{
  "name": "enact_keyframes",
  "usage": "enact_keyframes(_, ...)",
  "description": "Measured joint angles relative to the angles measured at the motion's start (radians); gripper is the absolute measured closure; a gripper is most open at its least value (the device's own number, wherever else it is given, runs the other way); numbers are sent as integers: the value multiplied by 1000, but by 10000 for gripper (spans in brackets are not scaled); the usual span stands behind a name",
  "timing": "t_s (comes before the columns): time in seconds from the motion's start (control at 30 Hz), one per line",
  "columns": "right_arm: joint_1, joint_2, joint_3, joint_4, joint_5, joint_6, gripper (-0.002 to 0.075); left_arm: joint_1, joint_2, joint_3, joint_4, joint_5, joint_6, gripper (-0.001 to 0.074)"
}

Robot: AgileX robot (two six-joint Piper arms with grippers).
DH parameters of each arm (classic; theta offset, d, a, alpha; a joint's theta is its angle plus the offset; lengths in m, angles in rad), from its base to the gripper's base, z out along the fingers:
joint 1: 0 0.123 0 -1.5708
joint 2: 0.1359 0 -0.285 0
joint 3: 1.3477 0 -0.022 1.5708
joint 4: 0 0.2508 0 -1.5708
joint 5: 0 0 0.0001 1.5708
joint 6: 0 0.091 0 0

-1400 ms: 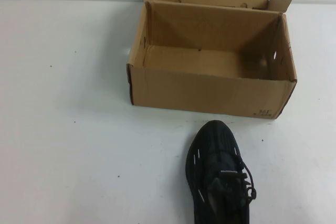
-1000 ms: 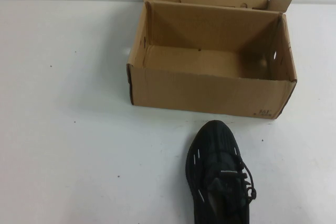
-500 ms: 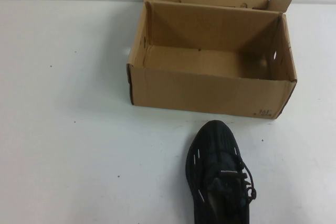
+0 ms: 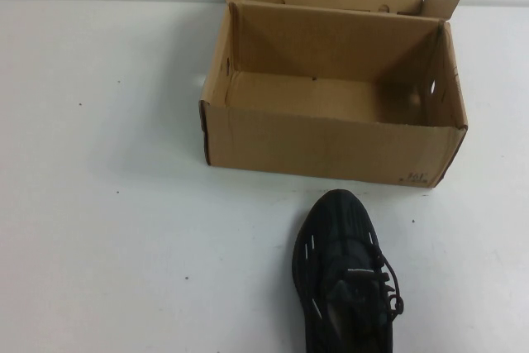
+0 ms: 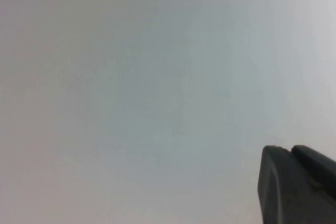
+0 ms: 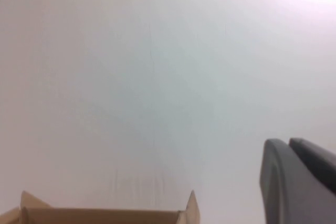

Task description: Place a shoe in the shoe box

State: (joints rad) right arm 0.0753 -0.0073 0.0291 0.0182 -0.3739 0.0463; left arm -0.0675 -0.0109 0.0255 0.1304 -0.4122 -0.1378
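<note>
The black knit shoe (image 4: 343, 274) lies on the white table at the near edge, right of centre, its toe pointing at the shoe box. The brown cardboard shoe box (image 4: 331, 146) stands open and empty just beyond it, flaps upright. Neither arm shows in the high view. My left gripper (image 5: 289, 149) shows in the left wrist view with its two dark fingers pressed together, empty, facing only a blank pale surface. My right gripper (image 6: 287, 141) looks the same in the right wrist view, shut and empty, with the tops of the box's flaps (image 6: 105, 216) at the picture's edge.
The white table (image 4: 107, 204) stretches to the left of the box and the shoe. A pale wall runs along the table's far edge behind the box.
</note>
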Motion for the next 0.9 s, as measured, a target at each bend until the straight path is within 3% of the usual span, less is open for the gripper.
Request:
enact_keyframes(0.2,0,0,0,0,-99,49,743,0,0,0,-1,-204,0,738)
enact_keyframes(0.4,0,-2,0,0,-402,171,743,0,-2,-2,-5,-504,-89,738)
enact_keyframes(0.5,0,-5,-52,3,-456,187,743,0,-4,-59,-5,-540,-140,738)
enact_keyframes(0.7,0,-8,-362,3,-203,259,743,0,-4,-305,-5,-432,-174,738)
enact_keyframes(0.9,0,142,-724,-34,231,331,743,0,1,-591,-5,-28,-176,739)
